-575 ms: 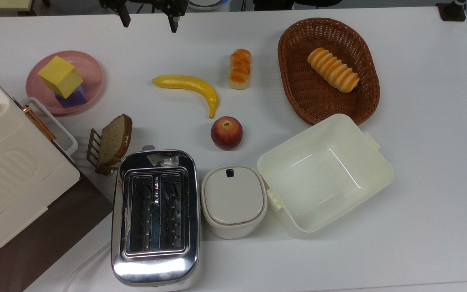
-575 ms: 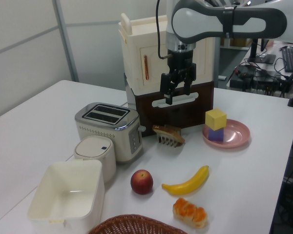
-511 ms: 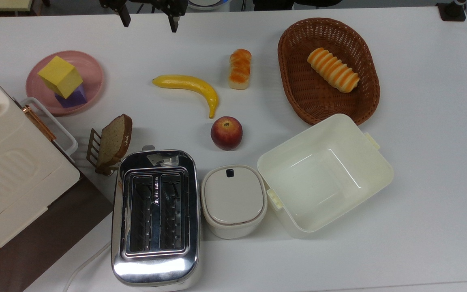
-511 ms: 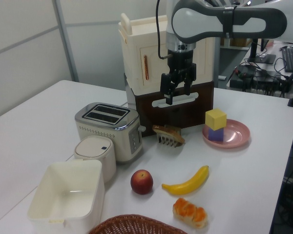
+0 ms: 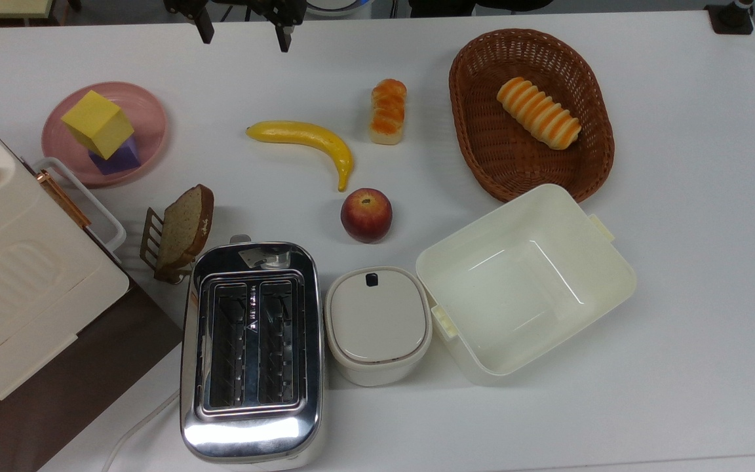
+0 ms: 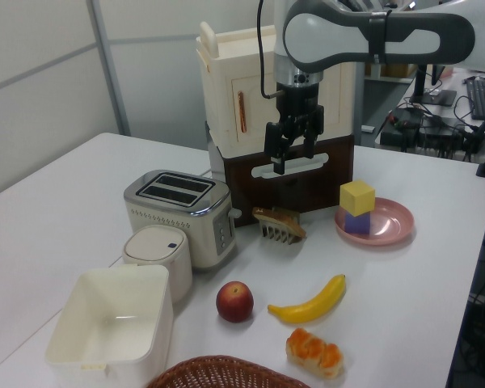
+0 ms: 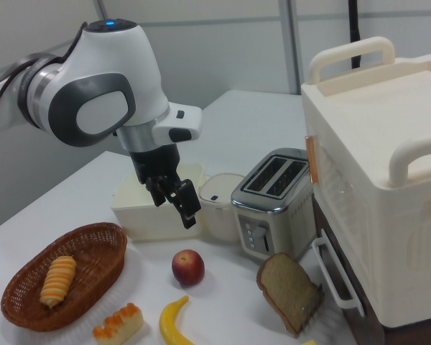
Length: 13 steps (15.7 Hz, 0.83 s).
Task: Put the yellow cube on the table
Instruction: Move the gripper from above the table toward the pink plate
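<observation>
The yellow cube (image 5: 97, 124) (image 6: 356, 196) rests tilted on top of a smaller purple cube (image 5: 119, 157) (image 6: 356, 221), both on a pink plate (image 5: 148, 118) (image 6: 392, 226) at the top view's left. My gripper (image 5: 244, 36) (image 6: 293, 157) (image 7: 174, 200) hangs open and empty, high above the white table (image 5: 679, 275), near the top view's upper edge and to the right of the plate. In the left view it hovers left of the cube, in front of the cream cabinet.
A banana (image 5: 309, 141), an apple (image 5: 366, 214), a bread roll (image 5: 388, 110) and a wicker basket (image 5: 476, 137) lie right of the plate. A bread slice on a rack (image 5: 181, 229), a toaster (image 5: 251, 351), a lidded pot (image 5: 377, 322), a cream box (image 5: 607, 288) and a large cabinet (image 5: 17, 288) stand nearer.
The gripper has shifted very slightly; everything on the table is as before.
</observation>
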{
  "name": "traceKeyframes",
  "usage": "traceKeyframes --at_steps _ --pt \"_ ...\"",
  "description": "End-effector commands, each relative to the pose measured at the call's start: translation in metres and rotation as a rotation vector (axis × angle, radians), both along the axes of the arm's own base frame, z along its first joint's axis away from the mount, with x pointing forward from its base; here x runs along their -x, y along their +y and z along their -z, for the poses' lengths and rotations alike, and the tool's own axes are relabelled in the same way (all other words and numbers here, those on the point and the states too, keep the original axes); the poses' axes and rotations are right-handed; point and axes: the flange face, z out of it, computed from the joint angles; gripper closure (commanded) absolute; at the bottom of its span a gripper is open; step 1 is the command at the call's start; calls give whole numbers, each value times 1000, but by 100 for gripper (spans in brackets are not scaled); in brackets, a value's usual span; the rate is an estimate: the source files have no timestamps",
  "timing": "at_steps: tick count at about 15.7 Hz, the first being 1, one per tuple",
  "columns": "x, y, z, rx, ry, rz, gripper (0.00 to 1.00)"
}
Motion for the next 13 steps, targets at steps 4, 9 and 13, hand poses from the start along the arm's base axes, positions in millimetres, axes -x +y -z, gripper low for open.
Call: traceKeyframes --at_steps 4,9,13 --pt "2 2 5 -7 31 -12 0" --pt "15 -28 0 -14 16 33 0" --pt "61 -73 0 -11 -14 151 0"
